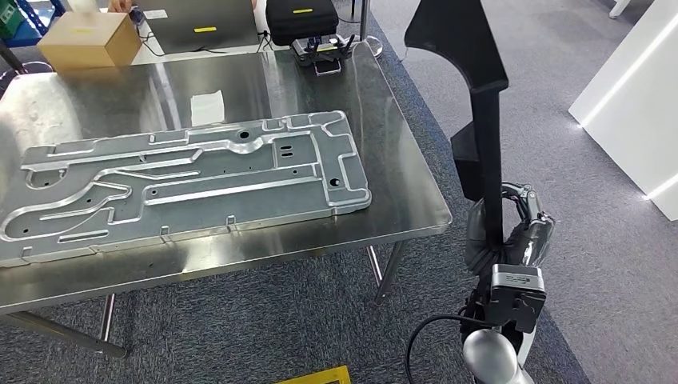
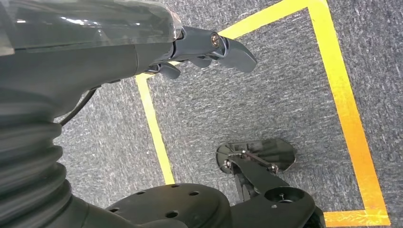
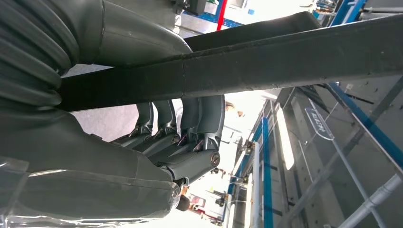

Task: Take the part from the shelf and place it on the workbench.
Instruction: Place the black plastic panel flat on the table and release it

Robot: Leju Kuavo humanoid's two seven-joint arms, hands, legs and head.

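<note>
**Right hand carries the black part, upright, beside the workbench**

From the head camera I see my right hand (image 1: 512,232) at about four o'clock in the frame, out past the table's right edge and above the grey carpet (image 1: 608,240). It grips the black part (image 1: 480,96), a long dark piece that stands nearly upright from the hand and widens into a broad angular head near one o'clock, at the top of the picture. At the right wrist I see the fingers (image 3: 190,123) wrapped round the part's long bar (image 3: 266,66), so the hold is firm and closed on it. The part is not touching the workbench; it hangs just beside the bench's right-hand corner.

The workbench (image 1: 400,184) is a shiny steel table filling the left and centre of the head view. A large silver stamped panel (image 1: 184,184) lies flat on it, running from nine o'clock towards the centre. At the far edge, around eleven to twelve o'clock, sit a cardboard box (image 1: 88,40), a laptop (image 1: 200,24) and a black case (image 1: 302,18).

My left hand (image 2: 190,45) shows at its own wrist camera, hanging over carpet marked with yellow tape (image 2: 342,95). Its fingers are loosely extended with nothing in them, so I read it as empty and unclenched.
</note>
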